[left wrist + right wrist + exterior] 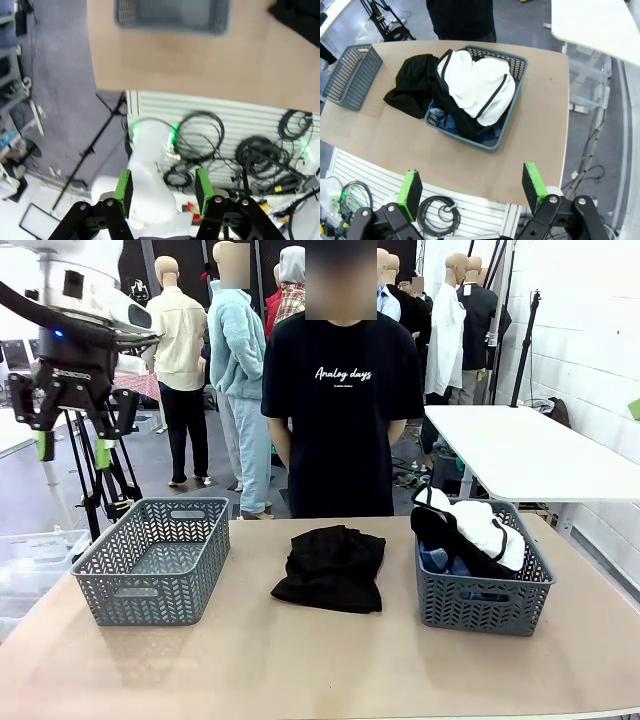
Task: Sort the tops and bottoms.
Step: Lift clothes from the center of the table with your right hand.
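A: Four soft garments to sort, as I count them. One black piece [330,567] lies crumpled on the surface [300,660] between the two baskets. The white piece with black edging [480,87], a second black piece [451,112] and the blue denim piece [445,121] are heaped in the right basket [480,602], the denim at the bottom.

B: And the left basket [150,562]?

A: Nothing in it that I can see. Which garments are tops and which bottoms, I can't tell.

B: How will they handle?

A: Light and limp, I'd judge. They will sag and trail from any single pinch. The denim is probably the stiffest and heaviest. For the loose black piece, I'd take a raised fold near its middle, so less cloth drags.

B: The hands?

A: The left hand [72,445] hangs high on the near side of the left basket, green pads partly apart, holding nothing. The right hand [472,187] hovers high up, short of the right basket, fingers spread wide and empty. A person [340,400] stands at the far side, arms behind the back.
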Tool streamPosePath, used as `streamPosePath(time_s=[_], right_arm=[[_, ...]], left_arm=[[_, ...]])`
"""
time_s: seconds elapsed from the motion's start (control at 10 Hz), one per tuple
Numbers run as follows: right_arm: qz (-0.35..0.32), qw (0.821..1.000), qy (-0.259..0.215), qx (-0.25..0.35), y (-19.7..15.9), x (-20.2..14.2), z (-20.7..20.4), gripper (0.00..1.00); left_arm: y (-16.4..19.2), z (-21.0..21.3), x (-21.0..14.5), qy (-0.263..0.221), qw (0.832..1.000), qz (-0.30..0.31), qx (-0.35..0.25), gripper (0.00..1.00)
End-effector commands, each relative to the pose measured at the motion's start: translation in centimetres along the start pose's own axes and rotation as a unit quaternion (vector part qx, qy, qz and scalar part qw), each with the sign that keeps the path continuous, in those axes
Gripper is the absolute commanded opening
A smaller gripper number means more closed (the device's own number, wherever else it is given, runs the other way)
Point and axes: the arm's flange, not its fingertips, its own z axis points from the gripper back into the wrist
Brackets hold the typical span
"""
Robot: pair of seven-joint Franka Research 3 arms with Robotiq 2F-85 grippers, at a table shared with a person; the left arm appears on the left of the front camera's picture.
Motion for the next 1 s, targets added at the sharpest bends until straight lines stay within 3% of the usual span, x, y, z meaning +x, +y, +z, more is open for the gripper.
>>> streamPosePath(time_s=[0.0,0.2,0.4,0.5,0.9], right_arm=[[0.003,1.000,0.003,0.005,0.1,-0.1,-0.2,1.00],[0.003,1.000,0.003,0.005,0.1,-0.1,-0.2,1.00],[0.003,1.000,0.003,0.005,0.1,-0.1,-0.2,1.00],[0.003,1.000,0.003,0.005,0.1,-0.1,-0.2,1.00],[0.003,1.000,0.003,0.005,0.1,-0.1,-0.2,1.00]], left_arm=[[1.0,-0.9,1.7,-0.042,0.997,-0.057,0.005,0.66],[2.1,-2.6,1.4,-0.076,0.987,-0.144,0.010,0.66],[4.0,-5.2,-1.8,-0.096,0.978,-0.182,-0.038,0.66],[4.6,-5.2,-3.6,-0.134,0.968,-0.211,-0.030,0.66],[4.5,-7.7,-9.0,-0.198,0.958,-0.205,-0.041,0.66]])
